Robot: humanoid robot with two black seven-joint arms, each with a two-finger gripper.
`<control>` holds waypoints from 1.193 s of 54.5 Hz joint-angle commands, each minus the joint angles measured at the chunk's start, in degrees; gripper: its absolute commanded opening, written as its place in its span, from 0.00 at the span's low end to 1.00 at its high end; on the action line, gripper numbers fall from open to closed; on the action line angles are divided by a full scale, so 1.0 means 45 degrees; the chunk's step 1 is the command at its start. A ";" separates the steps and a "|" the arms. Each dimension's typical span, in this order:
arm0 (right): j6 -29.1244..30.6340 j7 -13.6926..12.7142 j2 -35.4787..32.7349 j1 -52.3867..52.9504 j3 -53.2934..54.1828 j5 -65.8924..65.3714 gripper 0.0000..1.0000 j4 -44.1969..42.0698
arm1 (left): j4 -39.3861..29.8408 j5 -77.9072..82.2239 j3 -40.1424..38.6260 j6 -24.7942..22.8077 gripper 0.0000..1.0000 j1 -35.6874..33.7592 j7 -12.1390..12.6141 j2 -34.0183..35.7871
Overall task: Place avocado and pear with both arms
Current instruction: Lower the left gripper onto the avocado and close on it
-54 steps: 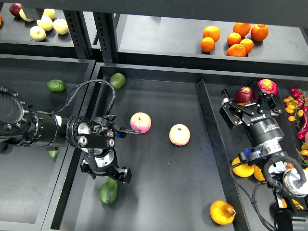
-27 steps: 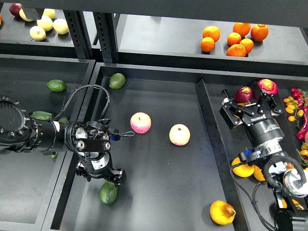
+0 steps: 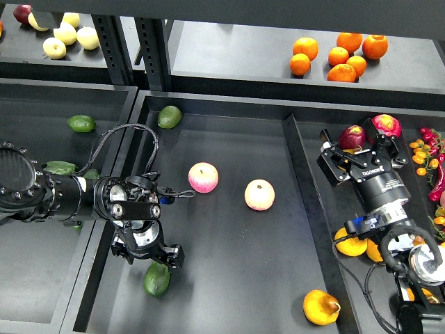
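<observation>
Head view looks down on a dark centre tray [image 3: 229, 292] flanked by side trays, with a shelf above. Left gripper [image 3: 147, 252] sits over the lower left part of the centre tray, pointing down; its two fingers [image 3: 173, 256] stand spread apart with nothing between them, and the avocado [image 3: 157, 278] lies on the tray floor just below them, its upper end partly hidden by the gripper. Whether the fingers touch the fruit cannot be told. A black cable loops up from the left arm's wrist.

Right gripper [image 3: 363, 152] is over the right tray [image 3: 313, 209], fingers [image 3: 332, 157] wide apart and holding nothing. Two dark red apples [image 3: 352, 136] lie just beyond its tips. The pear [image 3: 321, 307] rests near the lower right corner of the centre tray, well apart from both grippers.

Two pink-yellow apples [image 3: 203, 177] lie near the middle of the centre tray, side by side but apart. A paler avocado [image 3: 170, 116] sits at that tray's upper left corner, and another green fruit [image 3: 81, 124] lies in the left tray. Oranges [image 3: 339, 54] are grouped on the shelf at upper right; pale yellow fruit [image 3: 66, 35] sits on the shelf at upper left. Small orange and red items [image 3: 425, 153] crowd the far right edge.
</observation>
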 commanded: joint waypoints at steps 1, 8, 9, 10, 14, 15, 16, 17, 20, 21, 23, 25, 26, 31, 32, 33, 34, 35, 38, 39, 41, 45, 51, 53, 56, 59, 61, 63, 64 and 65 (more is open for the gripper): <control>-0.0013 -0.0001 0.0000 0.0000 -0.0018 0.0000 1.00 -0.0019 | 0.0125 0.0002 -0.0234 0.0002 0.99 0.0261 0.0000 0.0000; 0.0006 -0.0001 0.0000 0.0020 -0.0018 0.0000 1.00 -0.0078 | 0.0164 0.0002 -0.0254 0.0002 0.99 0.0340 0.0000 0.0000; 0.0006 -0.0001 0.0000 0.0020 -0.0018 0.0000 1.00 -0.0078 | 0.0164 0.0002 -0.0273 0.0002 0.99 0.0340 0.0000 0.0000; 0.0006 -0.0001 0.0000 0.0000 -0.0018 0.0000 1.00 -0.0078 | 0.0164 0.0002 -0.0273 0.0002 0.99 0.0340 0.0000 0.0000; 0.0006 -0.0001 0.0000 0.0000 -0.0018 0.0000 1.00 -0.0078 | 0.0203 0.0002 -0.0293 0.0002 0.99 0.0456 0.0000 0.0000; 0.0006 -0.0001 0.0000 0.0000 -0.0018 0.0000 1.00 -0.0097 | 0.0223 0.0002 -0.0293 0.0002 0.99 0.0476 0.0000 0.0000; 0.0006 -0.0001 0.0000 0.0000 -0.0018 0.0000 1.00 -0.0097 | 0.0261 0.0002 -0.0293 0.0002 0.99 0.0515 0.0000 0.0000; 0.0006 -0.0001 0.0000 0.0000 -0.0018 0.0000 1.00 -0.0078 | 0.0262 0.0002 -0.0293 0.0002 0.99 0.0515 0.0000 0.0000; 0.0006 -0.0001 0.0000 0.0000 -0.0018 0.0000 1.00 -0.0097 | 0.0301 0.0021 -0.0293 0.0002 0.99 0.0574 0.0000 0.0000; 0.0006 -0.0001 0.0000 0.0000 -0.0018 0.0000 1.00 -0.0097 | 0.0320 0.0021 -0.0312 0.0002 0.99 0.0593 0.0000 0.0000; 0.0006 -0.0001 0.0000 0.0000 -0.0018 0.0000 1.00 -0.0097 | 0.0340 0.0021 -0.0312 0.0002 0.99 0.0632 0.0000 0.0000; 0.0006 -0.0001 0.0000 0.0000 -0.0018 0.0000 1.00 -0.0097 | 0.0340 0.0021 -0.0312 0.0002 0.99 0.0671 0.0000 0.0000; 0.0006 -0.0001 0.0000 0.0000 -0.0018 0.0000 1.00 -0.0097 | 0.0340 0.0021 -0.0312 0.0002 0.99 0.0672 0.0000 0.0000; 0.0026 -0.0001 0.0000 0.0000 -0.0038 0.0000 1.00 -0.0097 | 0.0359 0.0061 -0.0332 0.0002 0.99 0.0691 0.0000 0.0000; 0.0026 -0.0001 0.0000 0.0000 -0.0038 0.0000 1.00 -0.0097 | 0.0379 0.0061 -0.0332 0.0002 0.99 0.0711 0.0000 0.0000; 0.0026 -0.0001 0.0000 0.0000 -0.0057 0.0000 1.00 -0.0117 | 0.0379 0.0061 -0.0332 0.0002 0.99 0.0711 0.0000 0.0000; 0.0045 -0.0001 0.0000 0.0000 -0.0077 0.0000 1.00 -0.0136 | 0.0379 0.0061 -0.0332 0.0002 0.99 0.0730 0.0000 0.0000; 0.0065 -0.0001 0.0000 0.0000 -0.0077 0.0000 1.00 -0.0156 | 0.0398 0.0061 -0.0332 0.0002 0.99 0.0769 0.0000 0.0000; 0.0084 -0.0001 0.0000 0.0000 -0.0096 0.0000 1.00 -0.0175 | 0.0418 0.0061 -0.0371 0.0002 0.98 0.0867 0.0000 0.0000; 0.0085 -0.0001 0.0000 -0.0019 -0.0096 0.0000 1.00 -0.0195 | 0.0437 0.0061 -0.0409 0.0002 0.97 0.0944 0.0000 0.0000; 0.0085 -0.0001 0.0000 -0.0019 -0.0116 0.0000 1.00 -0.0195 | 0.0438 0.0061 -0.0507 0.0002 0.96 0.1062 0.0000 0.0000; 0.0085 -0.0001 0.0000 -0.0019 -0.0135 0.0000 1.00 -0.0214 | 0.0457 0.0061 -0.0566 0.0002 0.94 0.1218 0.0000 0.0000; 0.0104 -0.0001 0.0000 -0.0019 -0.0135 0.0000 1.00 -0.0273 | 0.0652 0.0061 -0.0566 0.0002 0.81 0.1277 0.0000 0.0000; 0.0104 -0.0001 0.0000 -0.0019 -0.0135 0.0000 1.00 -0.0273 | 0.0789 0.0061 -0.0566 0.0002 0.74 0.1297 0.0000 0.0000; 0.0104 -0.0001 0.0000 0.0000 -0.0135 0.0000 1.00 -0.0273 | 0.0945 0.0041 -0.0566 0.0002 0.64 0.1335 0.0000 0.0000; 0.0104 -0.0001 0.0000 0.0000 -0.0135 0.0000 1.00 -0.0273 | 0.1101 0.0041 -0.0566 0.0002 0.56 0.1511 0.0000 0.0000; 0.0104 -0.0001 0.0000 -0.0019 -0.0135 0.0000 1.00 -0.0273 | 0.1257 0.0002 -0.0586 0.0002 0.47 0.1609 0.0000 0.0000; 0.0104 -0.0001 0.0000 0.0000 -0.0135 0.0000 1.00 -0.0293 | 0.1355 -0.0056 -0.0586 0.0002 0.38 0.1629 0.0000 0.0000; 0.0104 -0.0001 0.0000 -0.0019 -0.0116 0.0000 1.00 -0.0293 | 0.1452 -0.0115 -0.0586 0.0002 0.30 0.1648 0.0000 0.0000; 0.0104 -0.0001 0.0000 -0.0019 -0.0116 0.0000 1.00 -0.0293 | 0.1550 -0.0154 -0.0605 0.0002 0.25 0.1668 0.0000 0.0000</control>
